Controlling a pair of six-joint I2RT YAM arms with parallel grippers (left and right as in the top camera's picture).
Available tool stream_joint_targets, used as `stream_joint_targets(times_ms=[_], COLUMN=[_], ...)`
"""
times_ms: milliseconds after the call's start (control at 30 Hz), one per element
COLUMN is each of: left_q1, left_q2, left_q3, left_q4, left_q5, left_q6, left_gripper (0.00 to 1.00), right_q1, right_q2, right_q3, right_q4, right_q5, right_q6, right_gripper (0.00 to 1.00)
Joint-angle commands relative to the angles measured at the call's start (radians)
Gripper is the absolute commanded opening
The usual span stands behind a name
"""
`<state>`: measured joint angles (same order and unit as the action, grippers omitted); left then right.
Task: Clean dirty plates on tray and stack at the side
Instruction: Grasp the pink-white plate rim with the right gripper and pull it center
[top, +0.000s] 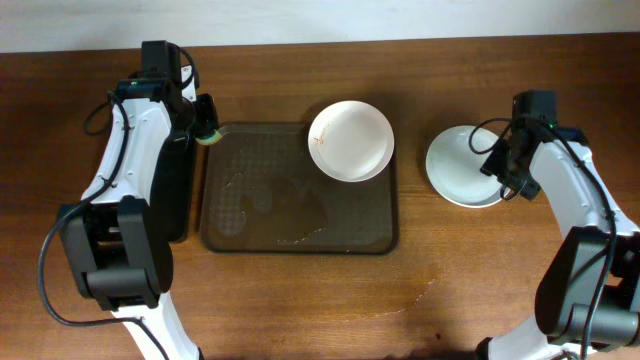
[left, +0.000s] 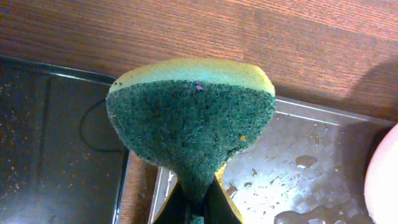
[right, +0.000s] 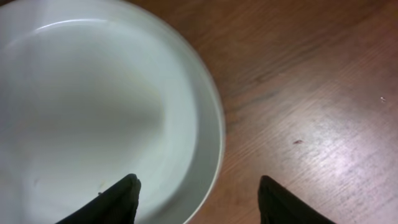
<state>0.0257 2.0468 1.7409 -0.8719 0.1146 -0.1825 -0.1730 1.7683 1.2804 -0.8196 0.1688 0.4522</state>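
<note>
On the wooden desk (top: 450, 60), one dirty plate (top: 350, 141) overhangs the far right corner of the brown tray (top: 300, 215), its wet floor otherwise open, while the left tool (top: 204, 122) at the far left corner clamps a green sponge (left: 189, 124) and the right tool (right: 199, 186) hovers, fingers apart, over stacked plates (top: 455, 165) rightward.

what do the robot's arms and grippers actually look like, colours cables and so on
Both arms match: white curved shells on the long links, black blocky joints. The left arm and right arm each carry thin black cables looping beside them. The right gripper has two dark tapered fingers; the left gripper looks black too. No markings are readable.
</note>
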Motion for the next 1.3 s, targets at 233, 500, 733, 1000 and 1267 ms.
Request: stream_joint_targets(times_ms=[233,500,733,1000,1267], left_q1=[0.003,0.003,0.002,0.002,0.002], left_q2=[0.007,0.007,0.007,0.007,0.007], left_q3=[0.008,0.008,0.008,0.008,0.008], left_q4=[0.001,-0.004,-0.004,-0.005,-0.005], left_q5=[-0.007,-0.007,-0.007,-0.007,-0.007], left_q6=[0.009,0.009,0.009,0.009,0.009], left_gripper=[0.01,0.01,0.01,0.01,0.02], right_q1=[0.382,0.509,0.510,0.615,0.623], right_q2=[0.057,0.252,0.318,0.368,0.360], right_q3=[0.194,0.194,0.194,0.195,0.367], right_q4=[0.031,0.039,0.072,0.041,-0.040], right_q5=[-0.195,-0.097,-0.185,-0.323,-0.361], right_q6=[0.176,0.317,0.317,0.312,0.018], right_gripper=[0.44,0.35,0.13,0.04,0.64])
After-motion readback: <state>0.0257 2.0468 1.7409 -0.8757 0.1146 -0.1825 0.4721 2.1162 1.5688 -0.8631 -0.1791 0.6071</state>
